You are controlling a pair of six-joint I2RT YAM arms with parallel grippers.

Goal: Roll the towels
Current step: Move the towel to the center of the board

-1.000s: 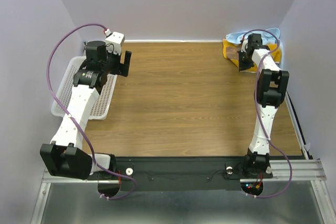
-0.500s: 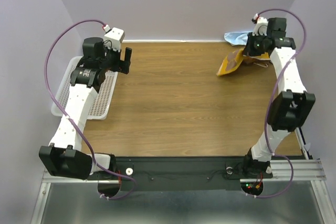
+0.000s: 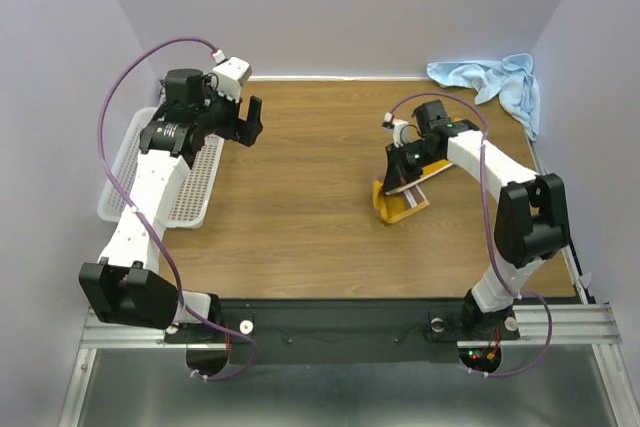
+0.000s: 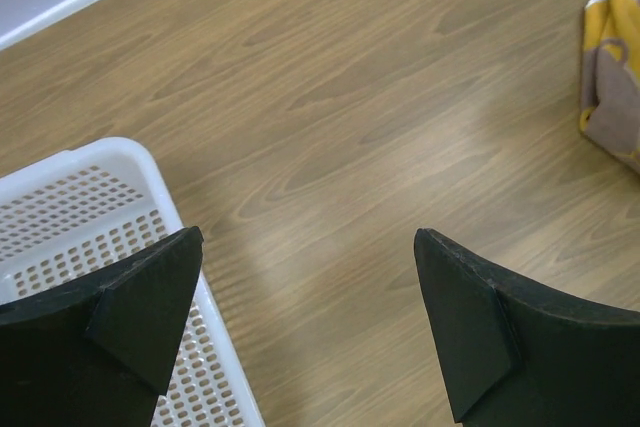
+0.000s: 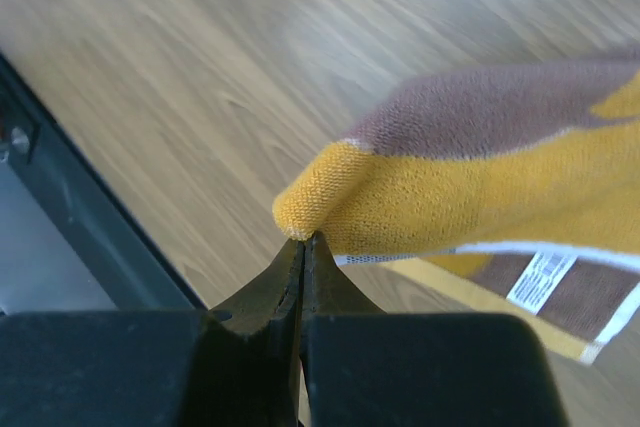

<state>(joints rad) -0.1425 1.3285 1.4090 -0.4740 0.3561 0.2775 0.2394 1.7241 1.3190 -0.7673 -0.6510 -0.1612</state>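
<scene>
The mustard-yellow towel (image 3: 398, 200) with brown pattern hangs from my right gripper (image 3: 407, 169) over the middle right of the table, its lower end on the wood. In the right wrist view the jaws (image 5: 305, 239) are shut on a corner of this towel (image 5: 480, 197), and its white label (image 5: 543, 277) shows. The light blue towel (image 3: 497, 81) lies crumpled at the far right corner. My left gripper (image 3: 245, 120) is open and empty above the table beside the basket. The left wrist view shows an edge of the yellow towel (image 4: 615, 67) at its right border.
A white perforated basket (image 3: 128, 169) stands along the left side of the table, also in the left wrist view (image 4: 90, 217). Walls close the table at the back and both sides. A black rail (image 3: 350, 315) runs along the near edge.
My right gripper has lifted the yellow towel off the far right corner and carried it toward the table's middle and lower. The blue towel stays in the corner. My left gripper has turned slightly.
</scene>
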